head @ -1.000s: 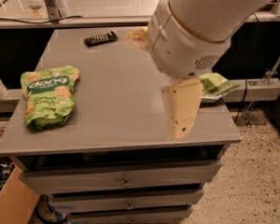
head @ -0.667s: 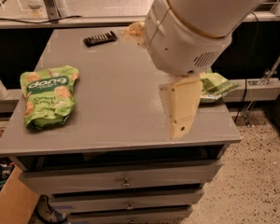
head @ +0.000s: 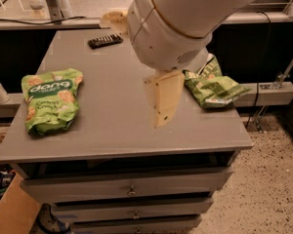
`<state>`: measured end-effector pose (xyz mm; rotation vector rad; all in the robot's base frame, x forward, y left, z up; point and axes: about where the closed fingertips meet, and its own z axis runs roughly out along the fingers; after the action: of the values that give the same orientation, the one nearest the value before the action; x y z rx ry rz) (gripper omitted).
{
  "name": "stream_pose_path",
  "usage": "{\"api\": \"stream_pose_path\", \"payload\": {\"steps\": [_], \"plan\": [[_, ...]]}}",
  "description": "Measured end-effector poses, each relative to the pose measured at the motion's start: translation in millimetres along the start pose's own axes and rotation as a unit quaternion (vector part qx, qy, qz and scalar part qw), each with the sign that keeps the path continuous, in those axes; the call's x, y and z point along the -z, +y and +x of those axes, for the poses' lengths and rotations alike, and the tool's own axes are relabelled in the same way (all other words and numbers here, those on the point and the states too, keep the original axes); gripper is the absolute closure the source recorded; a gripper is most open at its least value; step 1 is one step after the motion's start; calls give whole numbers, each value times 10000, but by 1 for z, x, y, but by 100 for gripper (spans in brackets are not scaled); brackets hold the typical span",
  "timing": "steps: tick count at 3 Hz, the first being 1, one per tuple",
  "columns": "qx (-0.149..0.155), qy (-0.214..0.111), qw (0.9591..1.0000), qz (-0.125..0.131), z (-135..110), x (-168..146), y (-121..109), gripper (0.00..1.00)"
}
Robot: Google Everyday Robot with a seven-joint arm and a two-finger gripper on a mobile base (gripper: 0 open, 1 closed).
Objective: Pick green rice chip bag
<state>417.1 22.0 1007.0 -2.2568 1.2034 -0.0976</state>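
Drawers [head: 132, 189] front the grey tabletop [head: 112, 126], over whose middle my gripper [head: 134, 72] hangs, its tan fingers [head: 163, 99] spread wide and empty, well apart from the plump bright green rice chip bag [head: 51, 101] lying flat at left, a flatter striped green bag [head: 212, 84] at right, a black remote [head: 105, 41] beyond.

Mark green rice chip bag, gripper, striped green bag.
green rice chip bag [head: 51, 106]: camera view, pouch centre, table's [head: 112, 130] left side.
gripper [head: 135, 72]: camera view, midway between spread fingers [head: 163, 99], above table's middle.
striped green bag [head: 215, 87]: camera view, bag's middle.
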Motion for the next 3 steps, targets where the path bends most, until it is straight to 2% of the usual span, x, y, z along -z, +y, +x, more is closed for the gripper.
{"api": "stream_pose_path", "payload": {"steps": [1, 2, 3], "plan": [[650, -165, 9971, 368, -5, -28, -47, 0], [1222, -311, 9913, 369, -3, -65, -93, 0], [1707, -514, 9839, 103, -1, -107, -129, 0]]}}
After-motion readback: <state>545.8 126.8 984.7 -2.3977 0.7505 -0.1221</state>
